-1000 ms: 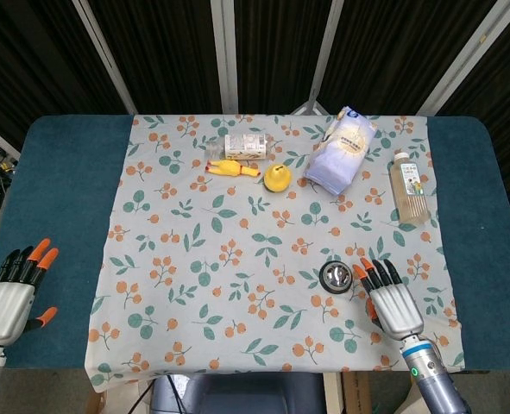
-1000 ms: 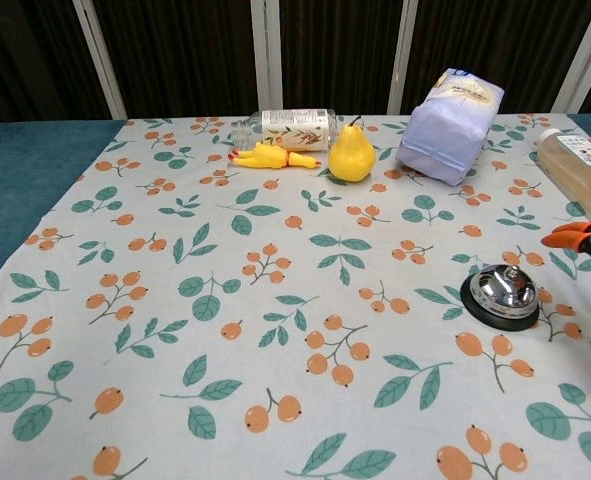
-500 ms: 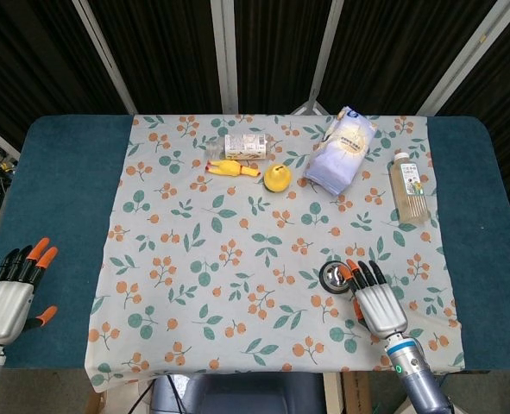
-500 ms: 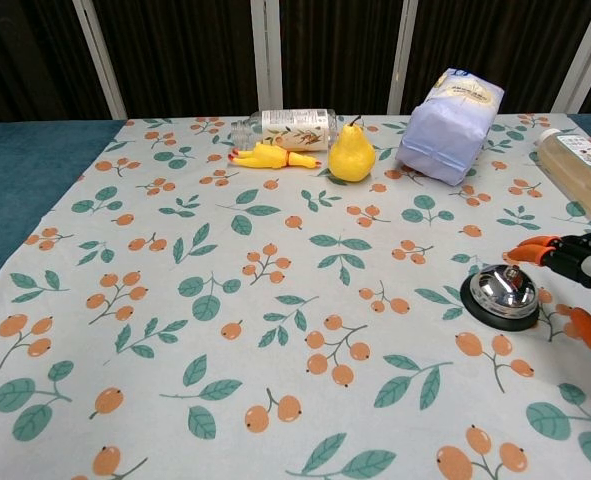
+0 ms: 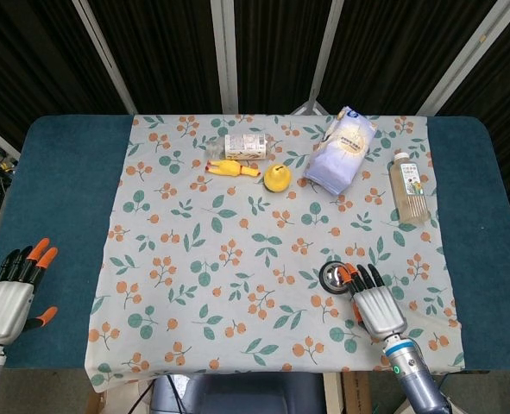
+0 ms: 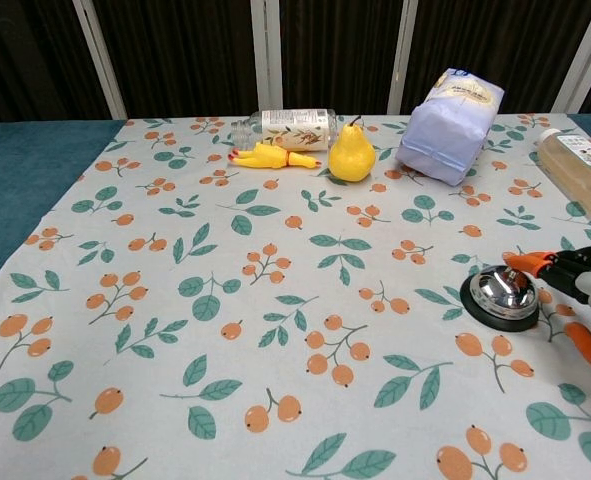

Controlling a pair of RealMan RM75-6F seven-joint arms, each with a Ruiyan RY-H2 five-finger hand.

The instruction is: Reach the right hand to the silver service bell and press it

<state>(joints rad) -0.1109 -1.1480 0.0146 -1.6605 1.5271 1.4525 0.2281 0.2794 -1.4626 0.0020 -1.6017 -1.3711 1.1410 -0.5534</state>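
The silver service bell [image 5: 333, 275] [image 6: 502, 292] on its black base sits on the floral cloth at the near right. My right hand [image 5: 371, 303] [image 6: 585, 298] lies just right of it and nearer me, fingers stretched out and apart. Its orange fingertips [image 6: 526, 262] hover at the bell's right edge, holding nothing. Whether they touch the dome I cannot tell. My left hand [image 5: 11, 295] hovers open at the near left above the blue table, far from the bell.
At the back of the cloth lie a clear bottle [image 5: 247, 145], a yellow rubber chicken [image 5: 231, 169], a yellow pear [image 5: 277, 178] and a pale purple bag [image 5: 343, 149]. A juice bottle [image 5: 409, 187] lies at the right. The blue table [image 5: 65, 181] borders the cloth.
My right hand has slid left toward the bell over the last second, its fingertips going from right of the bell to its right edge. The left hand has not moved.
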